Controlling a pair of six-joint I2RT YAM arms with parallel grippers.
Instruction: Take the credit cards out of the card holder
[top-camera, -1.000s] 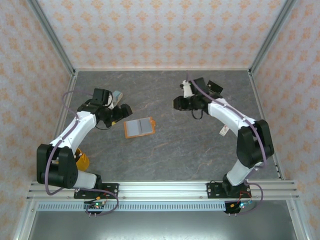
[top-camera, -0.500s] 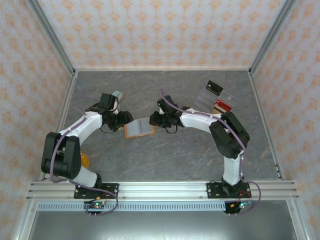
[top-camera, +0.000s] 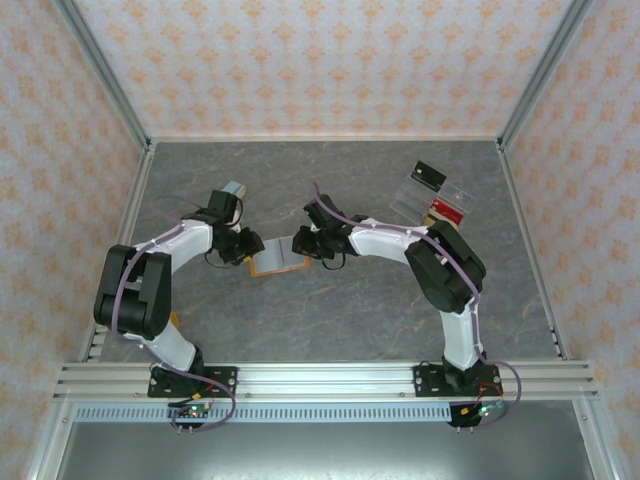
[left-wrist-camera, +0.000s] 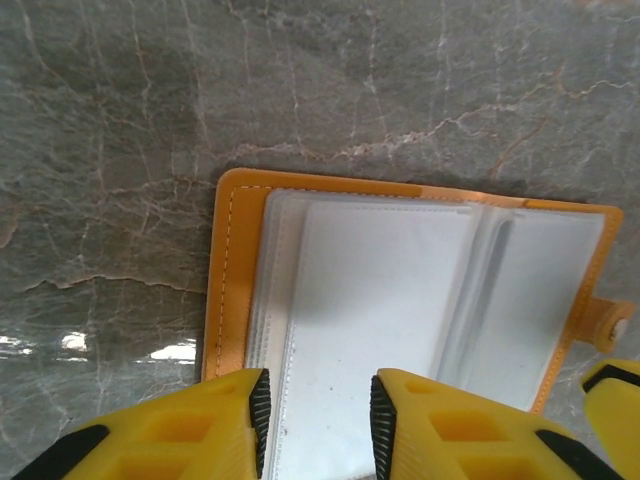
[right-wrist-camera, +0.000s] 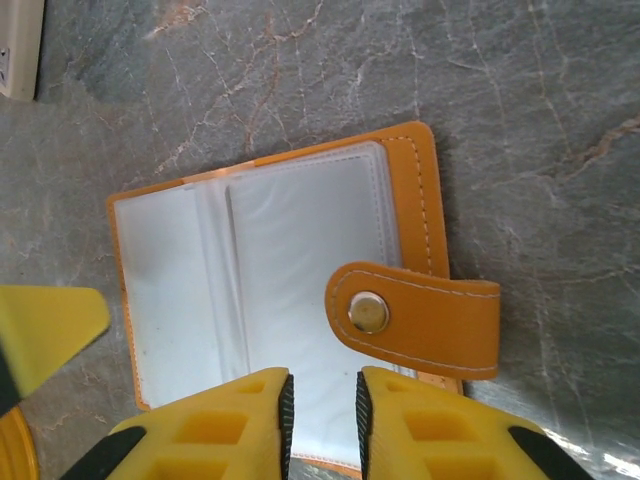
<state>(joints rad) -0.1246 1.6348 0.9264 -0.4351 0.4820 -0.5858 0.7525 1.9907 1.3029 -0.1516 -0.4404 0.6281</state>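
My left gripper (left-wrist-camera: 318, 400) and right gripper (right-wrist-camera: 322, 400), both narrow, bracket the card holder (top-camera: 280, 263); pinning it open, I reckon. Gripping? Can't tell.

a grey marbled bench (top-camera: 330, 310) with pale veins, boxed on three sides by walls (top-camera: 320, 70) papered in cream with an orange floral pattern. bare aluminium posts (top-camera: 104, 75) run up the far corners; a slotted aluminium rail (top-camera: 330, 378) edges the near side. a soft glare (left-wrist-camera: 170, 350) lies on the stone.
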